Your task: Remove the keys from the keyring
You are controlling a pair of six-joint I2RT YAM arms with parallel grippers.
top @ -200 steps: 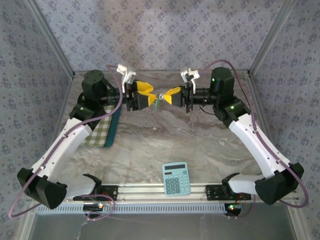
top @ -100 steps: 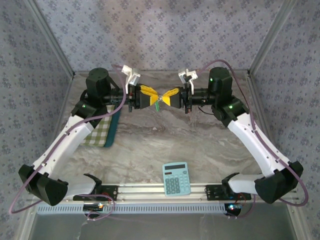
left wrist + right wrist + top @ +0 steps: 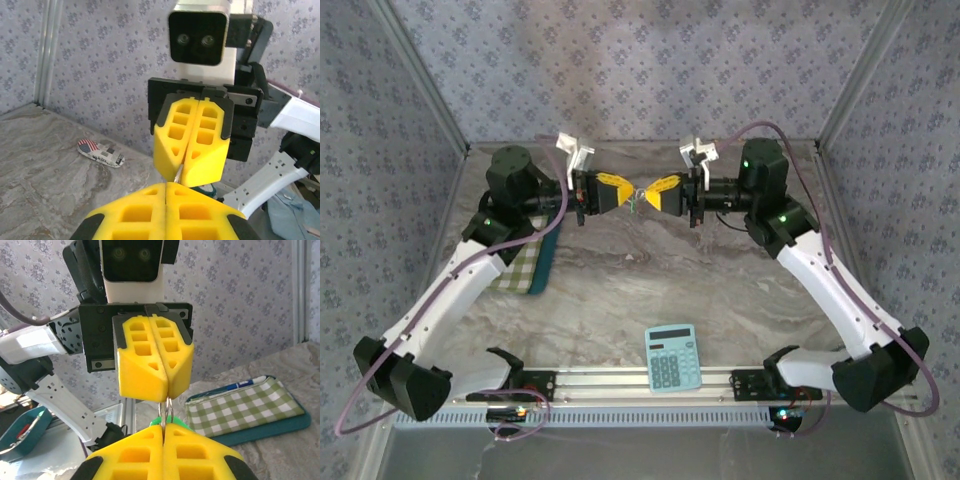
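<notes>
Both yellow-fingered grippers are nearly tip to tip above the back of the marble table (image 3: 650, 280). My left gripper (image 3: 625, 193) is shut, and so is my right gripper (image 3: 649, 192). In the right wrist view the thin metal keyring (image 3: 166, 411) bridges the short gap, its ends pinched in the left gripper (image 3: 166, 396) above and the right gripper (image 3: 164, 426) below. The keys (image 3: 179, 423), a small bright green piece, sit just behind the right fingertips and hang below the gap. In the left wrist view a sliver of the keyring (image 3: 178, 173) sticks out of the right gripper (image 3: 181, 179) toward my left gripper (image 3: 166, 184).
A green checked pouch (image 3: 528, 262) lies on the left under the left arm. A light blue calculator (image 3: 671, 357) rests near the front rail (image 3: 620, 380). A small flag-printed item (image 3: 100, 152) lies toward the right wall.
The left gripper's fingers, open a second ago, have shut on the keyring. The left arm barely moved and the tips are a short gap apart.
</notes>
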